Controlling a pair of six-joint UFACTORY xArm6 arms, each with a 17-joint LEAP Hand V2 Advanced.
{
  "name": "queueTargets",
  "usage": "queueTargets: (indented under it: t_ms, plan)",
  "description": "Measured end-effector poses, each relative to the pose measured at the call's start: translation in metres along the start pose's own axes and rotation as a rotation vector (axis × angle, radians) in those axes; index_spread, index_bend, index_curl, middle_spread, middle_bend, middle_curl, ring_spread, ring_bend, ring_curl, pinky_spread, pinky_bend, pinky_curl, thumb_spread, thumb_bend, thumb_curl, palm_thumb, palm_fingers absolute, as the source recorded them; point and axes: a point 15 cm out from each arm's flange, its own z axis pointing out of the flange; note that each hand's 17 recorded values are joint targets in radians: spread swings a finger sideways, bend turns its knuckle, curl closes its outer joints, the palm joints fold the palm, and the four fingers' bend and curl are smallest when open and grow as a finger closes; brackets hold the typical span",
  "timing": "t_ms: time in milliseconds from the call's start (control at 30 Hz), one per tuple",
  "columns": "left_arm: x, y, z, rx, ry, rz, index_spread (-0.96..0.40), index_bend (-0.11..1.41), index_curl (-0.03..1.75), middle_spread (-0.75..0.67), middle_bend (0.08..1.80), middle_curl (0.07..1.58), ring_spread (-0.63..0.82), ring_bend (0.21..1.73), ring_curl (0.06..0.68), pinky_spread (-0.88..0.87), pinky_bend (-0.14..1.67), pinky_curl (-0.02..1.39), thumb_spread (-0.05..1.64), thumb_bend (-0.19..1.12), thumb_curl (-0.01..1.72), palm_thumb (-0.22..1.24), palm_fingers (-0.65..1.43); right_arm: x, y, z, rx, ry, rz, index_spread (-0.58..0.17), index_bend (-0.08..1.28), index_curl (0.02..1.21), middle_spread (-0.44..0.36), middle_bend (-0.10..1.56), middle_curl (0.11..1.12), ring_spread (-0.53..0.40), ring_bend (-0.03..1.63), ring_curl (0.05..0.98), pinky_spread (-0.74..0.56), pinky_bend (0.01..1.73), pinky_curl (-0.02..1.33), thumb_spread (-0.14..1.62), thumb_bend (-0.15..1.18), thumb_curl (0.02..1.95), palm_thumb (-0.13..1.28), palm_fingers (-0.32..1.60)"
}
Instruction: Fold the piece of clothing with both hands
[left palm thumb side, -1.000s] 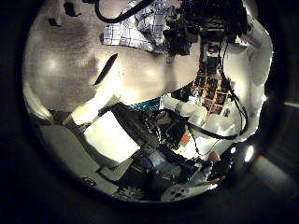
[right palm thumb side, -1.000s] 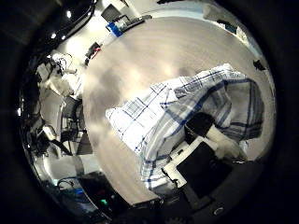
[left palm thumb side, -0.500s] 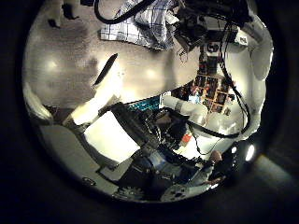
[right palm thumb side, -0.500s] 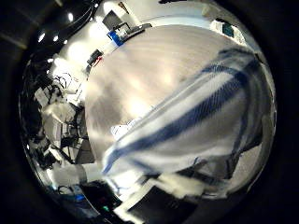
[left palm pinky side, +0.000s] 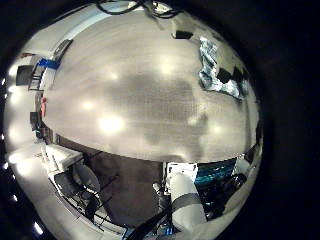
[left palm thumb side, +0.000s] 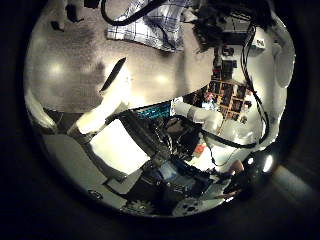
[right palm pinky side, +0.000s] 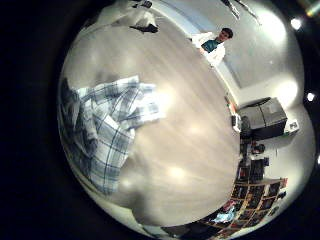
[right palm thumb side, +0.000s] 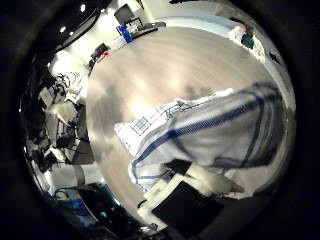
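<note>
Pale wood-grain counter (left palm pinky side: 130, 100) stretches wide beneath both my palms, lamp glare spotting it. On it lies the plaid shirt (right palm pinky side: 105, 130), white crossed with blue, one sleeve spread flat toward the counter's middle, the rest bunched and rising close against my right palm. From that palm's thumb side the shirt fills much of the picture, a blue-banded fold draped over my right hand (right palm thumb side: 205, 190), one pale, black-tipped finger of which shows in front of the cloth. My left hand (left palm thumb side: 120, 90) hovers well apart from the shirt, which sits by my right hand; one white finger reaches out straight, clasping nothing.
</note>
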Motion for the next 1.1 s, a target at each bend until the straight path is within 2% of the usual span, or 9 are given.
queueTargets:
  t_ms: [100,267,433,567,667,733,833,933,1100]
  plan:
    - [0.0,0.001,0.0,0.0,0.0,0.0,-0.26,0.35,0.75,-0.37,0.7,0.9,-0.29,0.91,0.378,0.0,0.33,0.44,1.15,-0.02,0.33,0.53,0.44,0.02,-0.004,-0.018,-0.016,0.072,-0.036,-0.369,0.18,0.4,-0.066,0.41,0.43,-0.072,0.71,0.351,0.4,0.76,0.31,0.92,-0.06,0.32,0.26,0.21]
    - [0.001,0.002,-0.002,0.003,-0.001,0.001,-0.26,0.35,0.76,-0.37,0.7,0.9,-0.29,0.91,0.379,0.0,0.33,0.44,1.16,-0.02,0.33,0.53,0.44,0.042,-0.031,-0.054,0.041,0.149,-0.098,-0.36,0.16,0.37,-0.062,0.39,0.42,-0.029,0.66,0.32,0.44,0.78,0.3,0.87,-0.04,0.31,0.2,0.18]
    - [0.001,0.002,-0.002,0.003,-0.001,0.001,-0.26,0.35,0.77,-0.37,0.69,0.9,-0.29,0.91,0.38,0.0,0.32,0.45,1.16,-0.02,0.34,0.53,0.43,0.038,-0.047,-0.072,0.076,0.168,-0.171,-0.352,0.16,0.35,-0.05,0.37,0.41,0.0,0.64,0.307,0.46,0.78,0.29,0.85,-0.04,0.31,0.17,0.18]
    - [0.002,0.004,0.001,-0.005,0.005,0.0,-0.26,0.34,0.77,-0.37,0.7,0.91,-0.29,0.9,0.38,0.0,0.32,0.45,1.15,-0.02,0.33,0.53,0.44,0.032,-0.056,-0.083,0.101,0.164,-0.186,-0.351,0.17,0.34,-0.046,0.36,0.4,0.009,0.63,0.298,0.47,0.78,0.28,0.85,-0.04,0.31,0.15,0.2]
    - [0.003,0.005,0.003,-0.01,0.006,-0.002,-0.26,0.34,0.77,-0.38,0.7,0.91,-0.29,0.9,0.38,0.0,0.32,0.46,1.15,-0.02,0.33,0.53,0.44,0.04,-0.067,-0.108,0.13,0.163,-0.153,-0.353,0.17,0.33,-0.046,0.36,0.4,0.012,0.64,0.294,0.48,0.79,0.27,0.86,-0.04,0.31,0.15,0.23]
    - [0.003,0.004,0.002,-0.007,0.008,-0.006,-0.26,0.34,0.78,-0.38,0.7,0.91,-0.29,0.9,0.382,0.0,0.31,0.46,1.15,-0.02,0.34,0.52,0.44,0.041,-0.06,-0.113,0.1,0.14,-0.122,-0.355,0.17,0.33,-0.046,0.37,0.4,0.014,0.64,0.29,0.48,0.78,0.26,0.87,-0.03,0.31,0.15,0.25]
    - [0.006,0.0,-0.006,0.011,0.009,-0.022,-0.26,0.35,0.78,-0.38,0.69,0.91,-0.29,0.9,0.382,0.0,0.31,0.46,1.15,-0.02,0.34,0.52,0.44,0.045,-0.029,-0.107,-0.005,0.066,-0.043,-0.356,0.17,0.33,-0.049,0.36,0.39,0.016,0.64,0.286,0.48,0.78,0.25,0.88,-0.03,0.31,0.14,0.25]
    - [0.013,-0.005,-0.013,0.014,0.008,-0.032,-0.27,0.35,0.78,-0.37,0.68,0.91,-0.28,0.89,0.382,0.0,0.32,0.47,1.15,-0.02,0.34,0.52,0.43,0.084,0.008,-0.103,-0.105,0.04,0.074,-0.364,0.17,0.33,-0.055,0.36,0.39,0.012,0.64,0.283,0.48,0.76,0.25,0.89,-0.03,0.31,0.14,0.25]
    - [0.032,-0.009,-0.027,-0.017,0.001,-0.054,-0.26,0.37,0.78,-0.31,0.55,0.87,-0.23,0.88,0.384,0.01,0.35,0.48,1.14,-0.02,0.34,0.51,0.37,0.118,0.044,-0.117,-0.139,-0.029,0.182,-0.364,0.16,0.32,-0.065,0.36,0.39,0.005,0.64,0.276,0.47,0.75,0.23,0.91,-0.03,0.31,0.14,0.25]
